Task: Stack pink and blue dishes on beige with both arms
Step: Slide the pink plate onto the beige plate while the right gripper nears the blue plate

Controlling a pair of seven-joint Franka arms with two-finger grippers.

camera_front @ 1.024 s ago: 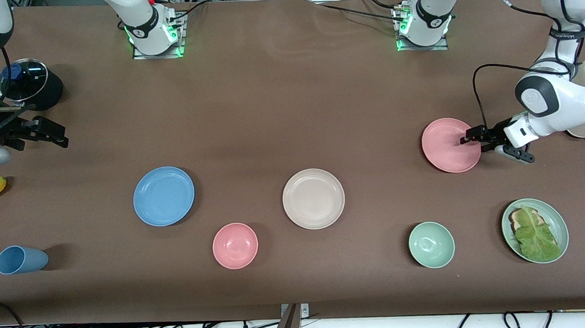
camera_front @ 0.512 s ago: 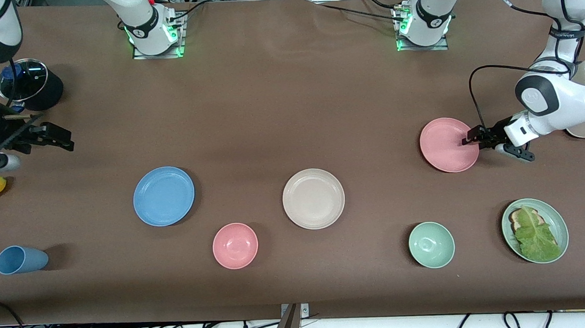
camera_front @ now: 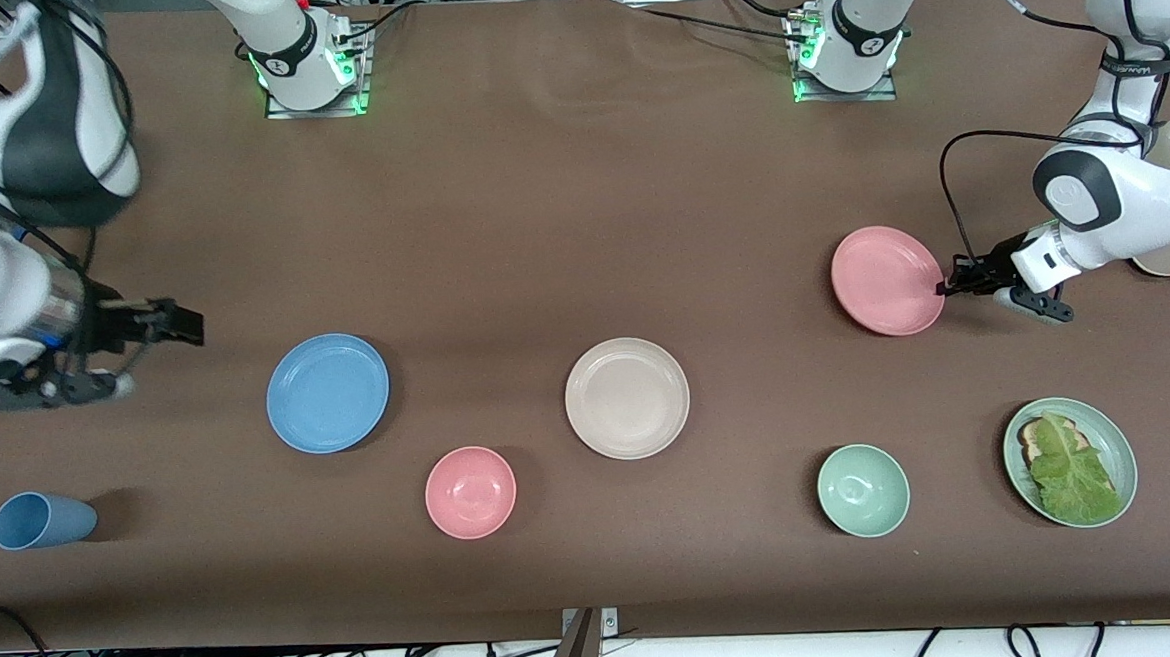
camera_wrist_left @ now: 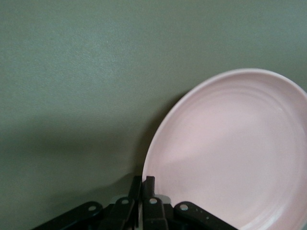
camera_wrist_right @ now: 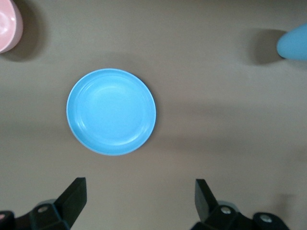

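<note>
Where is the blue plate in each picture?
Front view: the blue plate lies flat on the table, toward the right arm's end, beside the beige plate.
Right wrist view: it lies ahead of the open right gripper.
Left wrist view: not in it.
Shared landmark: the small pink bowl close to it.

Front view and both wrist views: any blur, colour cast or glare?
Front view: right arm is motion-smeared, plates sharp, green lights glow at both bases. Left wrist view: greenish cast on the cloth, pink plate soft-edged. Right wrist view: blue plate sharp, mild sheen.
</note>
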